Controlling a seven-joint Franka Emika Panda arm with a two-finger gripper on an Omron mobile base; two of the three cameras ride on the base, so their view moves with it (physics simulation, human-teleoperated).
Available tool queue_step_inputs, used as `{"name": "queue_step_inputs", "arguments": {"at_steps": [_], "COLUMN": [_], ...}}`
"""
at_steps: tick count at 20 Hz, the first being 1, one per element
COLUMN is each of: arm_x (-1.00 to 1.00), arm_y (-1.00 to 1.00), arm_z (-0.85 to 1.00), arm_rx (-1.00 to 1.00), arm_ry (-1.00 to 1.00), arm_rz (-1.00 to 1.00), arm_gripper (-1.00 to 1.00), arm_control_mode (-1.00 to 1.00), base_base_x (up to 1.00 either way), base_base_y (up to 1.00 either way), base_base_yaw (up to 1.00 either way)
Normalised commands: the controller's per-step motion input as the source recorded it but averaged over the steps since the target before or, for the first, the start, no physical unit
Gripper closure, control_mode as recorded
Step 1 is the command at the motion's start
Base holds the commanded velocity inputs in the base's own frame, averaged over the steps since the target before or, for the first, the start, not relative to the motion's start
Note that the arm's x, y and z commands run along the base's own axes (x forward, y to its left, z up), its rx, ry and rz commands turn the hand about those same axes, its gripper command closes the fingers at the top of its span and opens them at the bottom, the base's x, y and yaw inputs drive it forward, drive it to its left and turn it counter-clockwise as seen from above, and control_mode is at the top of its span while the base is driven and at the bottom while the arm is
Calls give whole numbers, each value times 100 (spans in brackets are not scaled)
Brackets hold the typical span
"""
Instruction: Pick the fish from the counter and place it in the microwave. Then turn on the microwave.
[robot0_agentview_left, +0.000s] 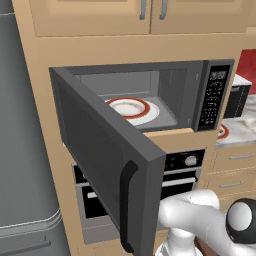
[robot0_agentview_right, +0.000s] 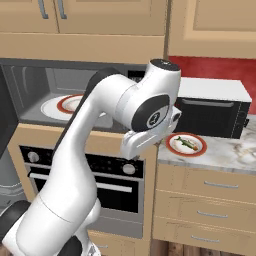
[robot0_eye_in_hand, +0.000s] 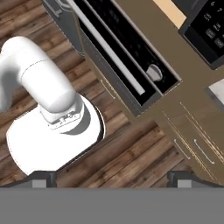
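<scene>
Jaws (robot0_eye_in_hand: 112, 177) stood wide apart with nothing between them, pointed down at the wooden floor (robot0_eye_in_hand: 131, 153) in front of the oven (robot0_eye_in_hand: 127, 57). Fish (robot0_agentview_right: 185, 143) lay on a red-rimmed plate (robot0_agentview_right: 186, 144) on the bench (robot0_agentview_right: 225, 152), near the bench's left edge, just in front of a black toaster oven (robot0_agentview_right: 210, 116). Microwave (robot0_agentview_left: 200, 95) had its door (robot0_agentview_left: 105, 160) swung fully out to the left, the door's free edge reaching toward the arm (robot0_agentview_right: 100, 130). Inside sat a second red-rimmed plate (robot0_agentview_left: 131, 107), open room above it and to its right. Bench surface right of the fish plate was bare. Button panel (robot0_agentview_left: 212, 97) carried small white markings, too small to read. Oven knobs showed no legible writing.
</scene>
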Motion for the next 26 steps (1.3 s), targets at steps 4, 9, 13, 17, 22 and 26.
{"name": "queue_step_inputs", "arguments": {"at_steps": [4, 9, 13, 17, 22, 26], "arm_x": [21, 14, 11, 14, 20, 25], "arm_y": [-16, -13, -7, -8, -7, -8], "arm_z": [-14, -11, -9, -8, -7, -5], "arm_rx": [0, 0, 0, 0, 2, 7], "arm_ry": [2, -6, -13, -15, -11, -5], "arm_rz": [0, 2, 2, 2, 1, 1], "arm_gripper": [-100, -100, -100, -100, -100, -100], "arm_control_mode": [-100, -100, -100, -100, -100, -100], "base_base_x": [0, 0, 0, 0, 0, 0], "base_base_y": [0, 0, 0, 0, 0, 0], "base_base_yaw": [0, 0, 0, 0, 0, 0]}}
